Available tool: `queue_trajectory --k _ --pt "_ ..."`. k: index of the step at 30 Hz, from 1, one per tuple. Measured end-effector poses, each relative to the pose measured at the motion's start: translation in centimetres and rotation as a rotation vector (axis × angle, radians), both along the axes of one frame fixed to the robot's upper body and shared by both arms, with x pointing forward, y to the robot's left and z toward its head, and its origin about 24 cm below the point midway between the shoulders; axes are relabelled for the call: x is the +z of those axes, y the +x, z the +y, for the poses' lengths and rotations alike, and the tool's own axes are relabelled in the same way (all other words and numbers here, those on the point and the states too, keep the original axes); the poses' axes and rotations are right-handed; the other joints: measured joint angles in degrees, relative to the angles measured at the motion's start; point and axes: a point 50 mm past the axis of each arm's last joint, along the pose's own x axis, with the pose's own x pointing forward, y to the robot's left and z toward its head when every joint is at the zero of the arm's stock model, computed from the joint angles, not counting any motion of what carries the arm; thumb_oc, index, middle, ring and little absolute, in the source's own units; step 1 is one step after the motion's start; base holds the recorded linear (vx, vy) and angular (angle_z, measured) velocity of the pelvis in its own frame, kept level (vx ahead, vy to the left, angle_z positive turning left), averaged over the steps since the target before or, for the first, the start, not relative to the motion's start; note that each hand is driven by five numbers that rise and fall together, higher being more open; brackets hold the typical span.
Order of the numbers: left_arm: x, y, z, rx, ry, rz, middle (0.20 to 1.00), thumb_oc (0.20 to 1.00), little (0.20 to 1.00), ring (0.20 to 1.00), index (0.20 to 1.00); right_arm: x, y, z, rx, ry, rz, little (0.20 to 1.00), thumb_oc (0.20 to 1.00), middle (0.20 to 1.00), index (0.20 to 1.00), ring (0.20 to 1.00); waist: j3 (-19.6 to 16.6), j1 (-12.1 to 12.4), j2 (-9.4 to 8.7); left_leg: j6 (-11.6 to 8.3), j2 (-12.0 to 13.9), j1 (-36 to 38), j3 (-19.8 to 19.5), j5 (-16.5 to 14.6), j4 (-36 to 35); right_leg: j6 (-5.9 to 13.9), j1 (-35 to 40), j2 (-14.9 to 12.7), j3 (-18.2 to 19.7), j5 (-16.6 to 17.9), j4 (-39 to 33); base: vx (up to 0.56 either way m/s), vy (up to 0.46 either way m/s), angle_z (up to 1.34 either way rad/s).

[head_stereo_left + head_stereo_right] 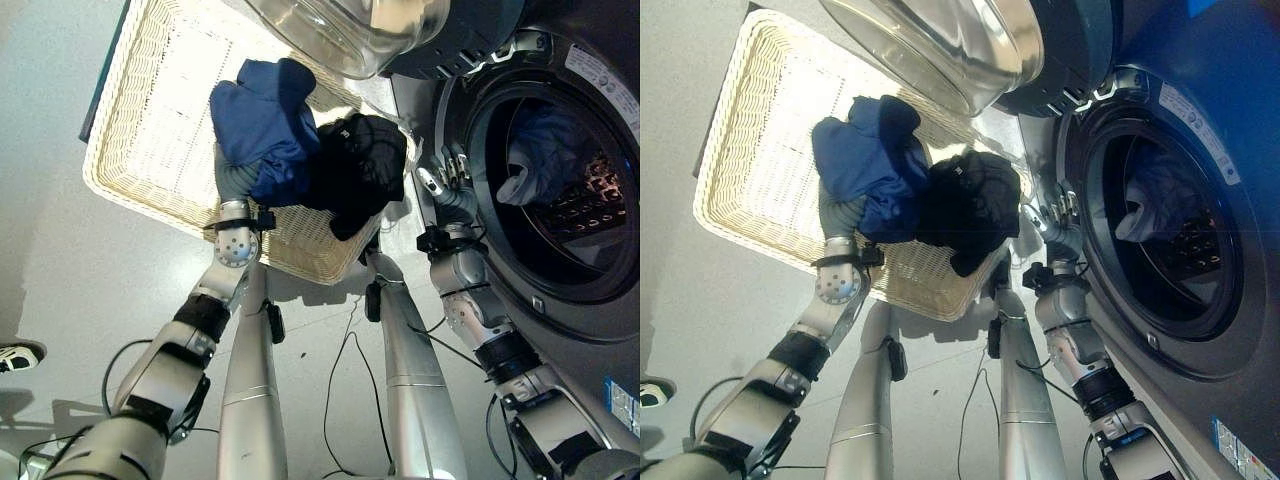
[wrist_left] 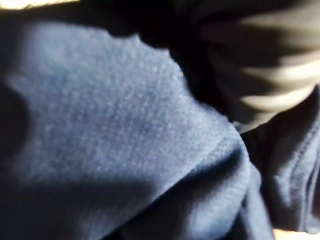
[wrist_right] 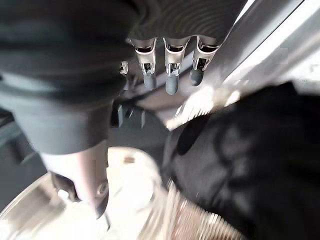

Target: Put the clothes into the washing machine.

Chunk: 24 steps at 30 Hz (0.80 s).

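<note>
Grey washer [image 1: 600, 300] w/ door [image 1: 350, 30] open, blue cloth [image 1: 545, 155] in drum. Wicker basket [image 1: 140, 150] beside it holds blue top [image 1: 265, 125] & black top [image 1: 355, 165]. My left hand's gripping blue top. My right hand [image 1: 448, 185], fingers straight, empty, near drum rim.

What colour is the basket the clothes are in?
The basket is cream-white wicker, clearest in the left eye view.

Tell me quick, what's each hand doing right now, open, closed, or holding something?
Left hand: closed, holding the blue garment over the basket.
Right hand: open, fingers straight, holding nothing, beside the washing machine opening.
</note>
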Motion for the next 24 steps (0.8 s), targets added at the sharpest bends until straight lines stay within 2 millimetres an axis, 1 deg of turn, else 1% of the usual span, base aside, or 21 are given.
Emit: queue_trajectory --k 1,2,3,4,6,7,8,11,13,15,18,20,24 --pt "0.0 0.0 0.0 0.0 0.0 0.0 0.2 0.2 0.2 0.2 0.2 0.0 0.0 0.0 0.0 0.0 0.0 1.0 1.0 1.0 1.0 1.0 0.0 0.0 0.0 0.0 0.0 0.0 0.0 0.0 0.0 0.0 0.0 0.0 0.0 0.0 0.0 0.0 0.001 0.04" --pt "0.5 -0.8 -0.4 -0.052 -0.018 -0.062 0.2 0.2 0.2 0.2 0.2 0.2 -0.3 0.1 0.013 0.012 -0.02 1.0 1.0 1.0 1.0 1.0 0.0 0.11 0.0 0.11 -0.15 0.01 -0.07 0.1 -0.01 0.11 0.05 -0.2 -0.09 -0.08 0.03 0.0 0.0 0.0" --pt "0.5 -0.8 -0.4 -0.052 -0.018 -0.062 0.2 0.2 0.2 0.2 0.2 0.2 -0.3 0.1 0.013 0.012 -0.02 1.0 1.0 1.0 1.0 1.0 0.0 0.11 0.0 0.11 -0.15 0.01 -0.07 0.1 -0.01 0.11 0.05 -0.2 -0.09 -0.08 0.03 0.0 0.001 0.05" --pt "1.1 -1.4 -0.9 -0.099 -0.031 -0.118 0.2 0.2 0.2 0.2 0.2 0.5 -0.5 0.0 0.017 0.018 -0.035 1.0 1.0 1.0 1.0 1.0 0.01 0.14 0.01 0.16 -0.43 0.02 -0.09 0.13 -0.06 0.21 0.06 -0.5 -0.12 -0.18 0.04 0.0 -0.006 0.05" --pt "1.7 -2.0 -1.2 -0.127 -0.036 -0.153 0.2 0.2 0.2 0.2 0.2 0.7 -0.7 0.0 0.031 0.022 -0.049 1.0 1.0 1.0 1.0 1.0 0.07 0.52 0.12 0.22 -0.67 0.03 -0.15 0.17 -0.17 0.44 0.1 -0.74 -0.17 -0.33 0.06 0.0 -0.01 0.04" --pt "2.2 -3.1 -1.6 -0.149 -0.034 -0.205 0.2 0.2 0.2 0.2 0.2 1.3 -1.5 0.2 0.078 0.006 -0.092 1.0 1.0 1.0 1.0 1.0 0.08 0.54 0.15 0.3 -0.72 0.03 -0.18 0.24 -0.31 0.43 0.03 -0.82 -0.19 -0.35 0.07 0.0 0.0 0.0" --pt "2.5 -3.5 -1.8 -0.153 -0.004 -0.231 0.2 0.2 0.2 0.2 0.2 1.8 -1.9 0.6 0.124 -0.014 -0.125 1.0 1.0 1.0 1.0 1.0 0.08 0.86 0.15 0.3 -0.75 0.31 -0.29 0.23 -0.29 0.41 0.28 -0.86 -0.25 -0.45 0.28 0.01 -0.013 0.03" --pt "3.3 -4.0 -2.4 -0.174 0.059 -0.272 0.2 0.2 0.2 0.2 0.2 2.8 -2.2 1.4 0.221 -0.071 -0.173 1.0 1.0 1.0 1.0 1.0 0.08 1.65 0.15 0.24 -0.82 0.48 -0.73 0.25 -0.08 0.21 0.28 -1.04 -0.59 -1.07 1.4 0.01 -0.018 0.07" --pt "3.7 -4.3 -2.5 -0.197 0.101 -0.29 0.2 0.2 0.2 0.2 0.2 2.9 -2.1 2.0 0.296 -0.086 -0.168 1.0 1.0 1.0 1.0 1.0 0.08 2.12 0.15 0.15 -0.81 0.47 -0.98 0.26 -0.08 0.1 0.24 -1.11 -0.9 -1.2 1.81 0.0 -0.036 0.06" --pt "3.8 -4.4 -2.8 -0.222 0.134 -0.295 0.2 0.2 0.2 0.2 0.2 2.8 -2.1 2.2 0.336 -0.09 -0.162 1.0 1.0 1.0 1.0 1.0 0.08 2.43 0.15 0.15 -0.82 0.48 -0.99 0.26 -0.06 0.09 0.21 -1.15 -0.95 -1.19 1.91 0.0 -0.018 0.01" --pt "4.0 -4.4 -3.6 -0.29 0.218 -0.295 0.2 0.2 0.2 0.2 0.2 2.8 -2.1 2.9 0.411 -0.086 -0.157 1.0 1.0 1.0 1.0 1.0 0.08 3.03 0.15 0.18 -1.01 0.5 -1.06 0.29 0.07 0.13 0.22 -1.41 -1.06 -1.25 2.26 0.0 -0.016 0.02" --pt "3.9 -4.4 -3.9 -0.322 0.243 -0.288 0.2 0.2 0.2 0.2 0.2 3.3 -2.0 3.2 0.435 -0.083 -0.176 1.0 1.0 1.0 1.0 1.0 0.08 3.02 0.15 0.25 -1.21 0.49 -1.12 0.35 0.24 0.19 0.23 -1.63 -1.06 -1.3 2.41 0.0 -0.014 0.02" --pt "4.0 -4.4 -4.5 -0.409 0.239 -0.266 0.2 0.2 0.2 0.2 0.2 4.0 -2.0 4.1 0.479 -0.074 -0.199 1.0 1.0 1.0 1.0 1.0 0.08 3.07 0.15 0.31 -1.34 0.46 -1.2 0.39 0.61 0.2 0.26 -1.79 -1.07 -1.31 2.6 0.0 0.0 0.0"
